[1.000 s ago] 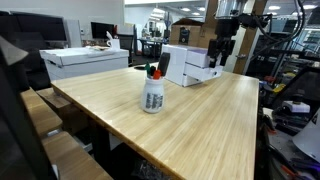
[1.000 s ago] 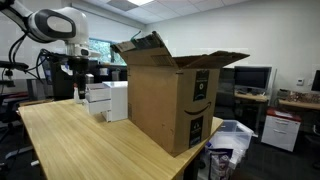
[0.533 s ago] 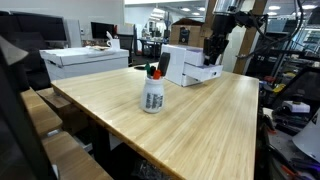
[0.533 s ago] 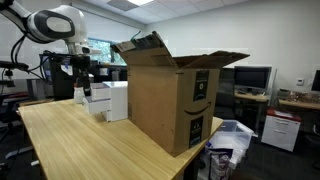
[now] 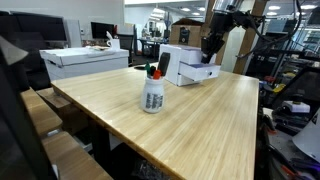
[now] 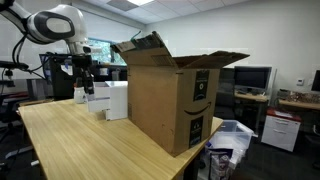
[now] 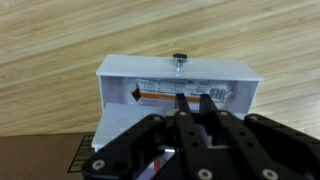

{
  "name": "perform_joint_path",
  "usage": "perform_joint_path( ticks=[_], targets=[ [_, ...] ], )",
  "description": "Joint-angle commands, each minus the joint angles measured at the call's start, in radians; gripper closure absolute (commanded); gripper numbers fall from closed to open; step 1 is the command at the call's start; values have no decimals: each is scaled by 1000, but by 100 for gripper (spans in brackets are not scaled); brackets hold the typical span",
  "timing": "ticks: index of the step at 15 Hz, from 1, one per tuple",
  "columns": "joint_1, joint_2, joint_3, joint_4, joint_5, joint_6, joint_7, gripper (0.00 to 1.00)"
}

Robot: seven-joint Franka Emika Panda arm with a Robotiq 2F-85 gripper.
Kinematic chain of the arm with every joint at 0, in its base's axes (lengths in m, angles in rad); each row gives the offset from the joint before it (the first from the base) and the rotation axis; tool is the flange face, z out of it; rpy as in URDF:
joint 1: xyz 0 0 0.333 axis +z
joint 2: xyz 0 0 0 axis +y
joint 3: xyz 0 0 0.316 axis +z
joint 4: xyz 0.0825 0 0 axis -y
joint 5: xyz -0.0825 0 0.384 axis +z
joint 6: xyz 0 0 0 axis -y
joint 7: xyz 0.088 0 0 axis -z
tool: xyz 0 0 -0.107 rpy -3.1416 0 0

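Note:
My gripper (image 5: 207,52) hangs just above a white box (image 5: 190,66) at the far end of the wooden table (image 5: 190,120). In the wrist view the gripper (image 7: 192,98) is over a labelled packet inside the box's open drawer (image 7: 180,82), below a small dark knob (image 7: 179,59). Its jaws are drawn almost together with only a thin gap, and something is most likely held between them. In an exterior view the gripper (image 6: 82,90) stands at the white box's (image 6: 112,100) outer end. A white cup holding markers stands apart, mid-table.
A tall open cardboard box (image 6: 170,95) stands right beside the white box; its side shows as a brown band (image 7: 40,160) in the wrist view. A long white carton (image 5: 85,60) lies on a neighbouring desk. Desks, monitors and chairs surround the table.
The jaws have closed from wide to nearly together. The gripper has risen slightly and moved in over the white box.

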Motion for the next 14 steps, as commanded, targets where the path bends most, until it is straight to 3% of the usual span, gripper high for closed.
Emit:
perform_joint_path(
  ticks=[1,4,5,7,14],
  targets=[
    [-2,1,3,-13,10,46,-11,94],
    [-11,11,9,-23,-7,98,-1,94],
    [-10,17,8,-24,0,111,-1,57],
    [-13,26,10,-27,-3,136,4,53],
    [-14,41,17,-26,-2,183,18,9]
  ],
)
